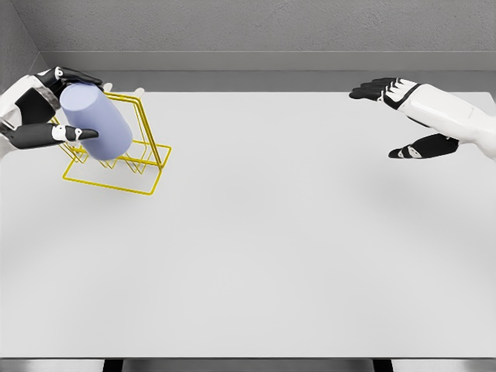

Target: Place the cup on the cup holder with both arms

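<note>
A pale lavender cup is held tilted at the far left, just over the yellow wire cup holder that stands on the white table. My left hand is shut on the cup, fingers across its top and the thumb below its side. The cup hides part of the holder's upright wires. At the far right my right hand hovers above the table with its fingers spread, holding nothing, far from the cup.
A grey wall runs behind the table's back edge. The table's front edge lies at the bottom of the view.
</note>
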Controlling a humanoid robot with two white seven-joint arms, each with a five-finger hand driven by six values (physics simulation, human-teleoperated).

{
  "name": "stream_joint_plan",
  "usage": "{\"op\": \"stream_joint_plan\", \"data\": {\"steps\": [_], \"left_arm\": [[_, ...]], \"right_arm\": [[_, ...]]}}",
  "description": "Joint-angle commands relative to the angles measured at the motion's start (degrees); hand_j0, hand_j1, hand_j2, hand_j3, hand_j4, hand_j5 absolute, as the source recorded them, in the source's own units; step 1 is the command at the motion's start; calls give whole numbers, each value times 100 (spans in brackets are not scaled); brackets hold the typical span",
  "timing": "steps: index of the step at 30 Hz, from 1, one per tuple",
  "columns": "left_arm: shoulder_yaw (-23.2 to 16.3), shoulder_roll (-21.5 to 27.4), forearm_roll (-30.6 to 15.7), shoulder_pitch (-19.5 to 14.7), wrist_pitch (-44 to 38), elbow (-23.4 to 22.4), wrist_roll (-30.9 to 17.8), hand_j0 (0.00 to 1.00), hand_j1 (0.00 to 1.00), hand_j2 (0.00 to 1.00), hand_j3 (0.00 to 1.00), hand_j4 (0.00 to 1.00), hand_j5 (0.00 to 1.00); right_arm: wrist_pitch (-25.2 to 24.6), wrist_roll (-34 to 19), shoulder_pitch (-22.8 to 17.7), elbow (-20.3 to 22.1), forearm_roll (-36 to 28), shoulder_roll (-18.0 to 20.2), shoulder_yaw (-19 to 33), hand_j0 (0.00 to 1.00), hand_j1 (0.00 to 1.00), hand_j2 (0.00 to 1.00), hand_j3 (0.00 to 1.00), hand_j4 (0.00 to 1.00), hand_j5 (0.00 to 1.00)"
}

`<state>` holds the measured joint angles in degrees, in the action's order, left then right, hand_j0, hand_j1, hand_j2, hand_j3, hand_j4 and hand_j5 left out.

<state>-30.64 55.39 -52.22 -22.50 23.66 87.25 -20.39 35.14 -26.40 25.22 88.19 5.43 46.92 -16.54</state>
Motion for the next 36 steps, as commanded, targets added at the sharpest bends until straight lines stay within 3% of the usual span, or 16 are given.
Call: {"op": "stream_joint_plan", "data": {"steps": [1, 26, 34, 36], "left_arm": [[6, -20, -34, 0, -2, -76, 0, 63, 63, 63, 63, 63, 63], [-38, -222, 1, 0, -46, -208, 0, 63, 63, 63, 63, 63, 63], [-56, -257, 28, 0, -64, -208, -8, 67, 67, 67, 67, 67, 67], [-56, -257, 80, 0, -81, -208, -8, 79, 79, 79, 79, 79, 79]], "right_arm": [[-14, 3, 0, -12, -42, 10, 2, 100, 100, 100, 100, 100, 100], [-14, 3, -97, -12, -42, 10, 125, 100, 100, 100, 100, 100, 100], [-14, 3, -97, -12, -42, 18, 125, 100, 100, 100, 100, 100, 100], [-14, 3, -105, -12, -42, 18, 125, 100, 100, 100, 100, 100, 100]]}}
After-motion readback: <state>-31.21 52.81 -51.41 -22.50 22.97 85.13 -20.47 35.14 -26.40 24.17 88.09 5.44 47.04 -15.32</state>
